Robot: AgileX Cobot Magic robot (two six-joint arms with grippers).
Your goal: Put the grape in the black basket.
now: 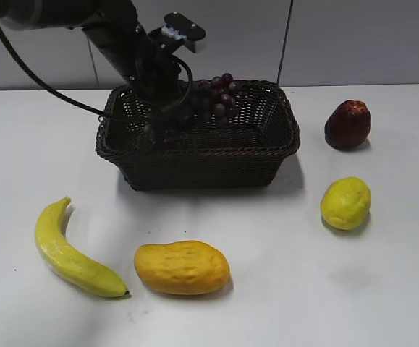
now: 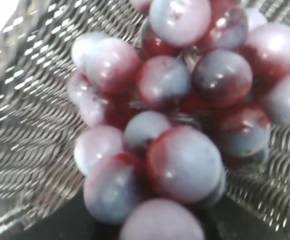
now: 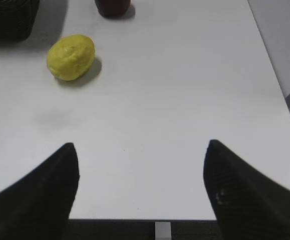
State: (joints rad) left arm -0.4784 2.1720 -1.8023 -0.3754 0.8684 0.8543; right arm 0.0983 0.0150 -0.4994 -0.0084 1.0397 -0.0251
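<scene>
1. The grape (image 1: 213,97) bunch is hanging inside the basket (image 1: 267,148), toward its back middle part, with its top berries showing above the back rim and its lower end down among the weave.
2. In the left wrist view the grape (image 2: 180,115) is filling the frame, dark red berries with a pale bloom, and the basket (image 2: 29,130) weave is showing close behind and below it.
3. The left gripper (image 1: 167,119) is reaching down into the basket from the upper left, right against the bunch; its fingers are lost among the berries and the dark wicker, so I cannot tell whether they are gripping or parted.
4. The basket is sitting on the white table (image 1: 267,303), at the back centre.
5. The apple (image 1: 347,124) is lying to the basket's right, apart from it, and the lemon (image 1: 345,203) is lying nearer the camera than the apple.
6. The mango (image 1: 182,267) is lying in front of the basket, with the banana (image 1: 68,251) just to its left, the two not touching.
7. The right gripper (image 3: 140,187) is hovering over bare table (image 3: 175,100) with its fingers (image 3: 44,192) spread wide and holding nothing.
8. In that view the lemon (image 3: 70,56) is lying ahead and to the left, with the apple's (image 3: 113,6) edge beyond it at the top.
</scene>
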